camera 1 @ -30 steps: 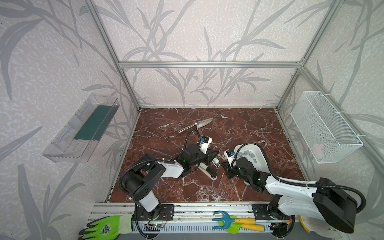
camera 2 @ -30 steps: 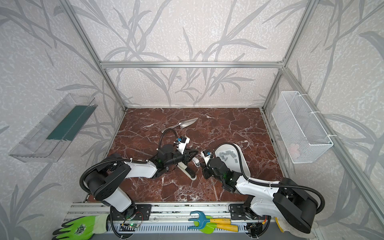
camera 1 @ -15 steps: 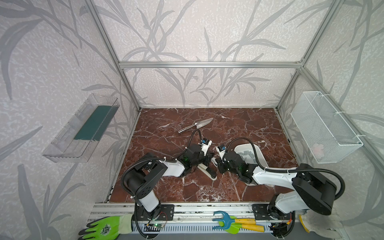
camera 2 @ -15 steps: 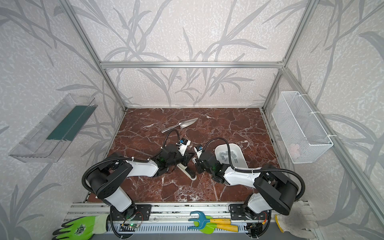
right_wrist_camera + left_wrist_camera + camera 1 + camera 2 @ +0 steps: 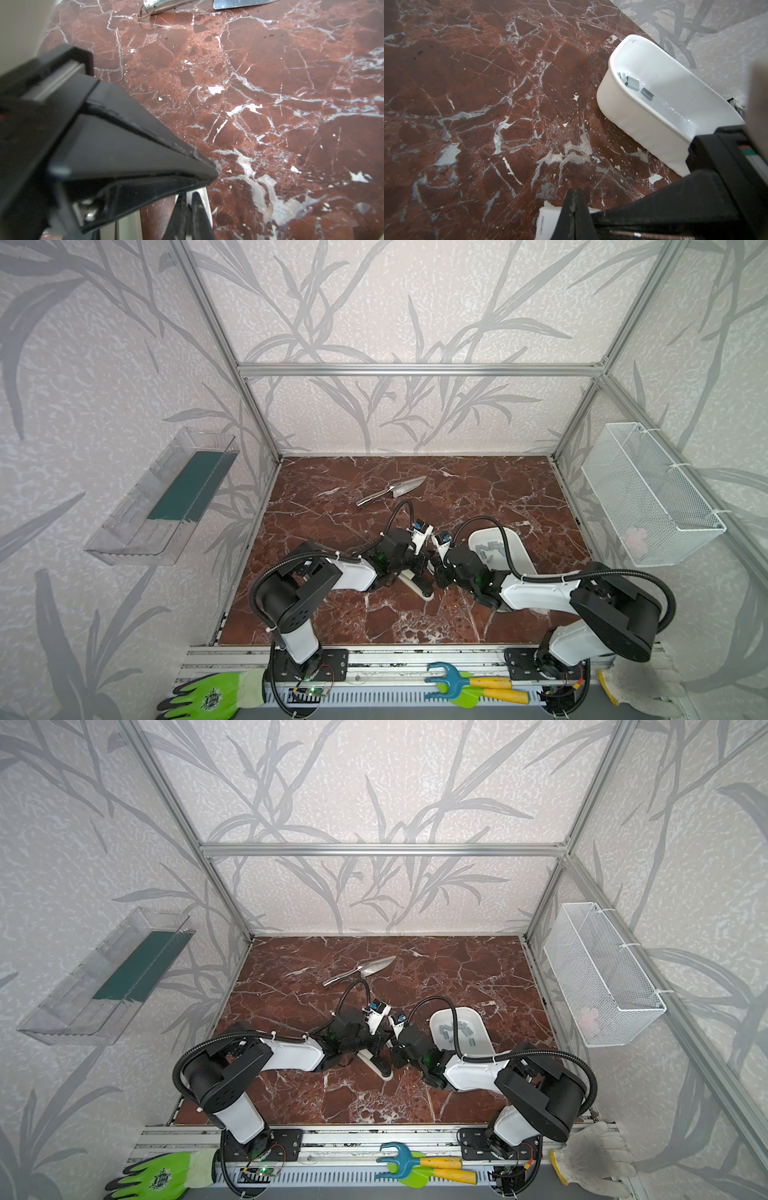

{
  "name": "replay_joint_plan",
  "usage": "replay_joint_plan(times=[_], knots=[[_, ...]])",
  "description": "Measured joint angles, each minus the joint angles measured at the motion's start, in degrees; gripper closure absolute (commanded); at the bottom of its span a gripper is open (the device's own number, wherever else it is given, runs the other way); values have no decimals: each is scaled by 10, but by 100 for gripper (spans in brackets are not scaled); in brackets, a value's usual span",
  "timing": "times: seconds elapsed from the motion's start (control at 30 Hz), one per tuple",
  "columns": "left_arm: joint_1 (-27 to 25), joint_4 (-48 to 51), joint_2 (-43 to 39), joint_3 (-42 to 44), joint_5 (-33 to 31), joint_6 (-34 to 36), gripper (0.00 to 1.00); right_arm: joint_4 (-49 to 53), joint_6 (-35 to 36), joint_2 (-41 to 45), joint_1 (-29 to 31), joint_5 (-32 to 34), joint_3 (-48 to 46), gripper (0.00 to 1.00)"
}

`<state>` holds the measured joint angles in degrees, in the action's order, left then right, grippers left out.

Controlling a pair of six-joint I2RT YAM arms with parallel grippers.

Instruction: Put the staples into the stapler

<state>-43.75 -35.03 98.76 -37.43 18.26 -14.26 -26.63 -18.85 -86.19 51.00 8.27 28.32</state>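
While the staples [image 5: 632, 83] lie inside the white dish [image 5: 623, 116], the stapler [image 5: 425, 593] sits just beside that dish, where the left gripper [image 5: 574, 192] and right gripper [image 5: 188, 195] meet above it, each with jaws pinched together, what they touch hidden

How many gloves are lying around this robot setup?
2. A green glove lies at the left end of the front rail, and a white glove at its right end. More may be hidden outside the views.
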Motion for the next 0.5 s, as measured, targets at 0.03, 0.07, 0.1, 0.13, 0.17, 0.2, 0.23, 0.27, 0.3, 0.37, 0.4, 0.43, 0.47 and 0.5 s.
replay_joint_plan(times=[0.03,0.07,0.1,0.13,0.17,0.2,0.23,0.27,0.3,0.37,0.4,0.43,0.47,0.5], knots=[[-1,0,3,0,0,2,96,-7,-2,-1,3,4,-5,88],[-1,0,7,-1,0,3,96,-15,-4,-2,6,7,-9,87],[-1,1,12,-1,0,5,96,-26,-7,-6,7,11,-14,87],[-2,2,19,-2,-1,7,97,-39,-10,-12,8,14,-17,88],[-3,-2,24,-2,-3,8,97,-50,-12,-19,8,18,-19,88],[-3,-2,30,-7,-8,9,97,-71,-15,-29,8,22,-24,88],[-3,-3,34,-10,-14,9,98,-95,-19,-41,9,28,-28,88],[-2,-6,38,-11,-21,11,98,-113,-23,-52,10,33,-31,88],[-2,-7,40,-11,-28,12,98,-140,-26,-68,11,38,-34,89],[0,-8,43,-11,-40,14,98,-187,-32,-95,13,50,-36,89],[0,-7,44,-11,-45,15,98,-209,-36,-105,15,57,-38,89],[0,-7,44,-11,-48,16,98,-230,-39,-114,17,64,-42,89],[0,-7,43,-12,-49,17,98,-249,-41,-120,20,70,-47,89],[0,-5,43,-12,-49,18,98,-258,-43,-126,25,75,-51,89]])
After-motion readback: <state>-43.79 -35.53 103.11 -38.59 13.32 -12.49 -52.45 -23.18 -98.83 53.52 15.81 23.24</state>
